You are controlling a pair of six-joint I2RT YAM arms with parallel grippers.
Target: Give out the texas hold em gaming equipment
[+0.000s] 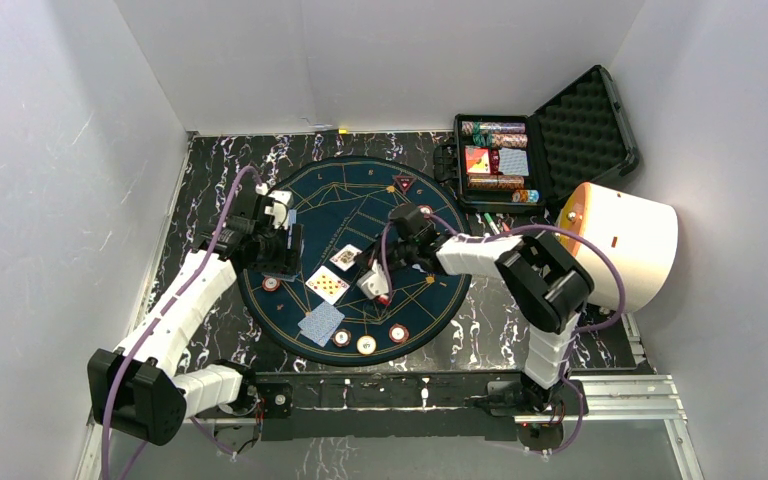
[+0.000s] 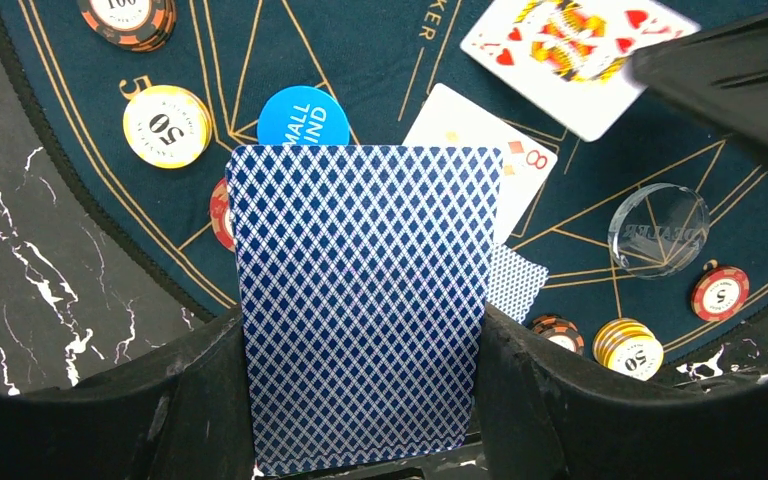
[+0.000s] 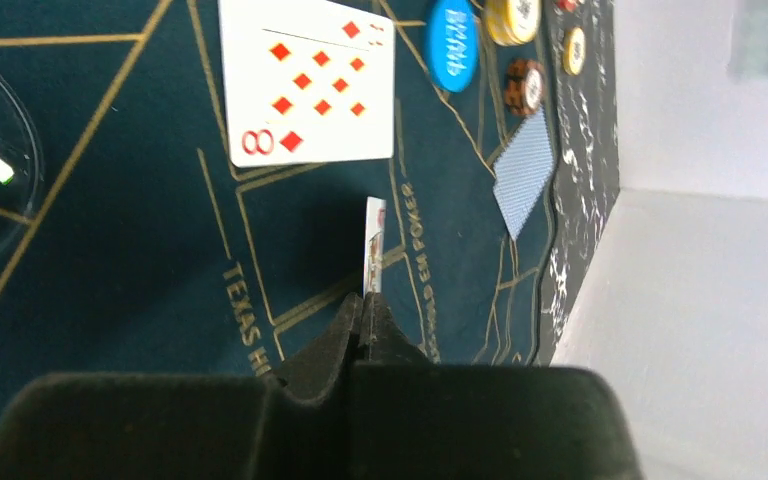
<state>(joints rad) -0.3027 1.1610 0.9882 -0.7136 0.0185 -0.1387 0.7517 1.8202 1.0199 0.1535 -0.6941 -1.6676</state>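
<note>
I get bright, even overhead light; the white cylinder (image 1: 625, 250) right of the right tool (image 3: 368, 305) glares, and that tool looks dark, soft-focused close up.

We see plain white walls (image 1: 50, 120) on three sides, black white-veined marble table (image 1: 210, 165), metal rail (image 1: 625, 393) along its near edge, even light.
</note>
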